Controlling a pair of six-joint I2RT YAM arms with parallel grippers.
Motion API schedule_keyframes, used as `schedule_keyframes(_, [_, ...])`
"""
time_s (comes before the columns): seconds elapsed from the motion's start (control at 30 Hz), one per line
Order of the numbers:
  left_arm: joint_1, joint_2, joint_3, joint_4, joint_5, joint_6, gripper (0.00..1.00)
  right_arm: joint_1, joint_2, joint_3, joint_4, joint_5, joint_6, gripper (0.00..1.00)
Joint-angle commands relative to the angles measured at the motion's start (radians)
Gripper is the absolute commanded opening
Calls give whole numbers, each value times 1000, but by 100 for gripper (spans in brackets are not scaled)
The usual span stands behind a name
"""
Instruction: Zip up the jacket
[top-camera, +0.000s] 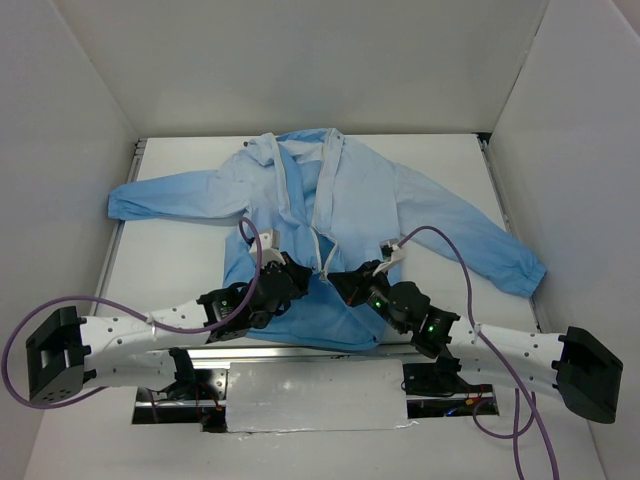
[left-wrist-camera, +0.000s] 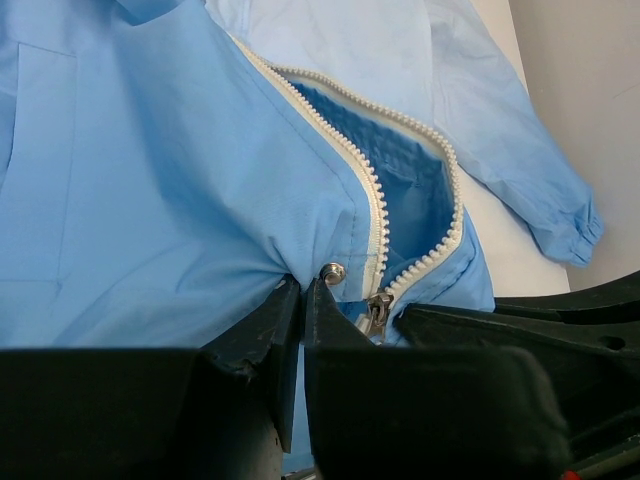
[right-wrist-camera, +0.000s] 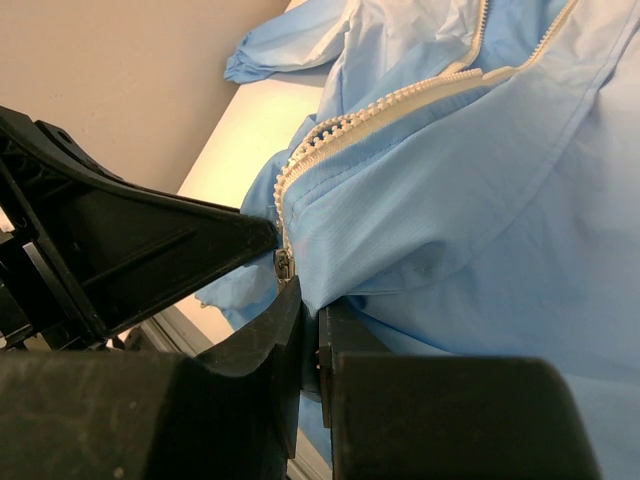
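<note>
The light-blue jacket (top-camera: 350, 200) lies flat on the white table, front up, sleeves spread, hem towards me. Its white zipper (left-wrist-camera: 378, 205) is open above the metal slider (left-wrist-camera: 379, 311), which sits low near the hem; the two tooth rows part above it. My left gripper (top-camera: 303, 272) is shut on the jacket's fabric (left-wrist-camera: 150, 200) just left of the slider, beside a metal snap (left-wrist-camera: 332, 272). My right gripper (top-camera: 341, 281) is shut on the fabric (right-wrist-camera: 470, 180) just right of the slider (right-wrist-camera: 284, 265). The two grippers nearly touch.
White walls (top-camera: 80, 90) box the table on three sides. The right sleeve's cuff (top-camera: 525, 272) lies near the right wall, the left sleeve (top-camera: 150, 198) near the left wall. A metal rail and silver tape (top-camera: 320, 395) run along the near edge. Purple cables (top-camera: 455, 250) loop above both arms.
</note>
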Motion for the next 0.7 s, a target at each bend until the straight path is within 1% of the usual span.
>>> schedule_keyframes(0.0, [-3, 8, 40, 30, -7, -3, 0, 10, -7, 54, 45, 40, -15, 0])
schedule_keyframes(0.47, [-3, -6, 22, 50, 19, 0, 0, 11, 35, 78, 52, 60, -27, 0])
schedule_keyframes(0.67, [-3, -37, -12, 110, 52, 43, 0, 8, 31, 64, 86, 23, -66, 0])
